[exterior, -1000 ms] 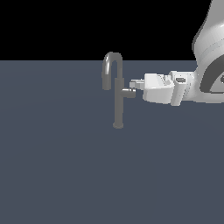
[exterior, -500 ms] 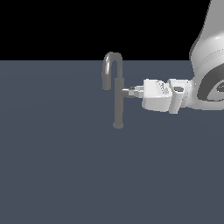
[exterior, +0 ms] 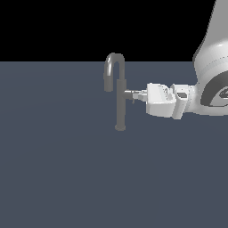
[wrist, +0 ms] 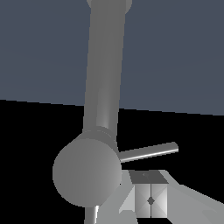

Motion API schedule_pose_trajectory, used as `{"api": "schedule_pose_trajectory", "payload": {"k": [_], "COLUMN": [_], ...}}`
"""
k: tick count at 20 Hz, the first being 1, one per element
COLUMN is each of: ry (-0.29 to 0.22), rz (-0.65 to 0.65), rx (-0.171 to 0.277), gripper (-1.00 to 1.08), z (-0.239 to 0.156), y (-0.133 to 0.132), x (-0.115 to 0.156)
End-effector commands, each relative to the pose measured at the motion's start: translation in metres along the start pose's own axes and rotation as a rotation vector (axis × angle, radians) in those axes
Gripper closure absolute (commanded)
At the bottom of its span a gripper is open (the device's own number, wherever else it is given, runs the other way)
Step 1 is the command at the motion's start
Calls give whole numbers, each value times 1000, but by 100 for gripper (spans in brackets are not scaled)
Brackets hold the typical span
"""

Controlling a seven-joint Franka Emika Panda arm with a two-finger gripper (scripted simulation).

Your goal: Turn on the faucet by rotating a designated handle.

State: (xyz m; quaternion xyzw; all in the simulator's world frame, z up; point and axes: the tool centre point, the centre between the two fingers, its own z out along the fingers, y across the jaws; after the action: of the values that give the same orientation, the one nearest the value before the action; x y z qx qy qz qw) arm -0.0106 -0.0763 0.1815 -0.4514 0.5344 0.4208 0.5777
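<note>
slate floor, faucet, and a claw at the handle

dark blue-grey floor (exterior: 53,178) runs back to a black far wall. near its middle stands the faucet (exterior: 120,102), stiff metal, rooted. from the exterior view's right, the gripper (exterior: 141,95) reaches its side, fingers pressed together with nothing between them, beside the handle (exterior: 129,94). the thin lever (wrist: 148,152) looks light, slick; pushing near its tip should turn it.

I saw no real room, only a simulator's bare scene: a flat slate-blue floor (exterior: 58,178) under a black void, with flat-shaded, textureless grey and white shapes.
</note>
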Motion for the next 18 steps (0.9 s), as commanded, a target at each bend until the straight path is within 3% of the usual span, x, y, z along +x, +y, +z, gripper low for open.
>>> {"api": "schedule_pose_trajectory", "payload": {"k": [1,10,11,12,18], "ry": [8,21,21,-22,-6], "rz": [18,71,71,19,40], "rx": [6,11,11,-28,-13], "gripper": [108,108,108,108,108], "z": [1,4,4,-1,1], "y": [-2,-7,-7,-2,-14], "x": [16,61,61,11,33]}}
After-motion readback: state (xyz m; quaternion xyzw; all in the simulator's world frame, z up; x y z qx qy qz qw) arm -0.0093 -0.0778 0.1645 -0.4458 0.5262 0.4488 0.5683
